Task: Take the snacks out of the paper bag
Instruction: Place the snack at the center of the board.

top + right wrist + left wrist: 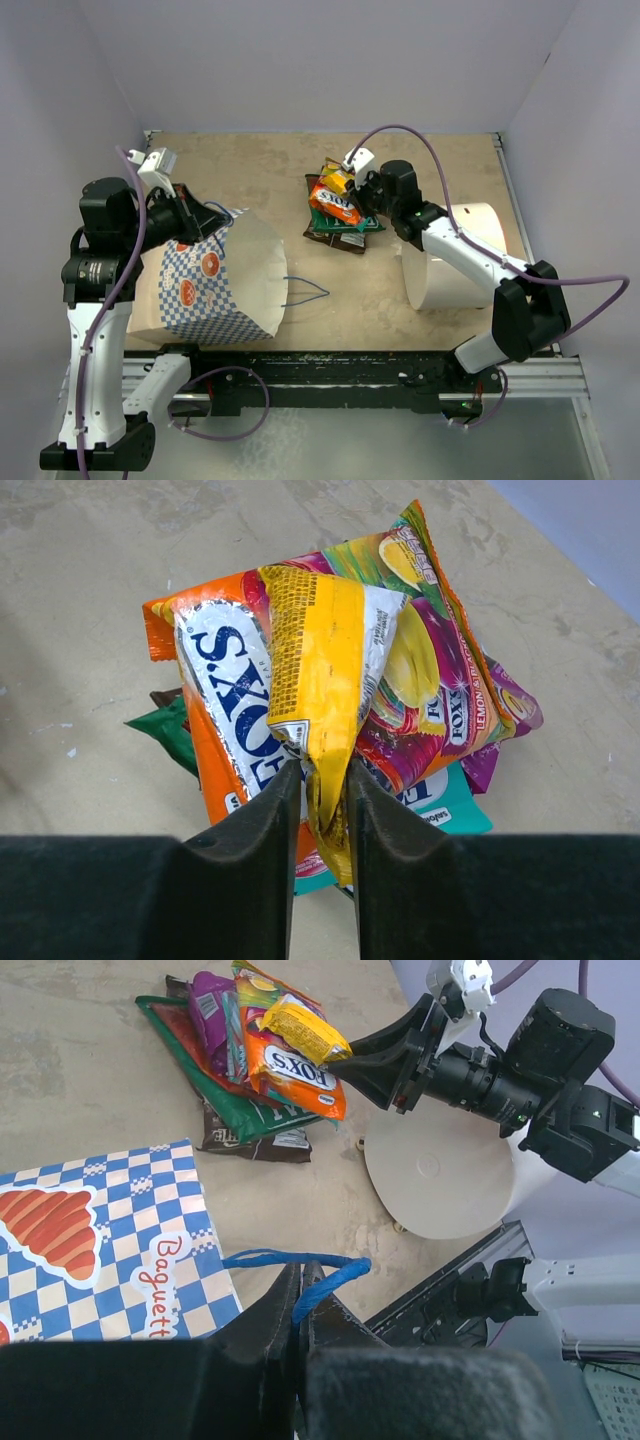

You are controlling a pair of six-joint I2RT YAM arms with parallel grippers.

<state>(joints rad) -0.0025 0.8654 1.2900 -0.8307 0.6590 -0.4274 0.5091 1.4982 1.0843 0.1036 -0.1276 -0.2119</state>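
The paper bag (200,280) (100,1230) lies on its side at the left, its white mouth facing right. My left gripper (215,222) (300,1282) is shut on the bag's blue string handle (330,1275). The snacks (338,210) (260,1070) lie stacked on the table right of the bag. A yellow packet (325,660) rests on top of the orange one (225,680). My right gripper (352,192) (323,775) is at the pile's right side, its jaws slightly parted, with the yellow packet's crumpled end loose between the fingers.
A plain white cylinder (455,265) (435,1175) lies on its side under my right arm, right of the pile. The bag's other blue handle (305,290) trails on the table in front of its mouth. Purple walls enclose the table.
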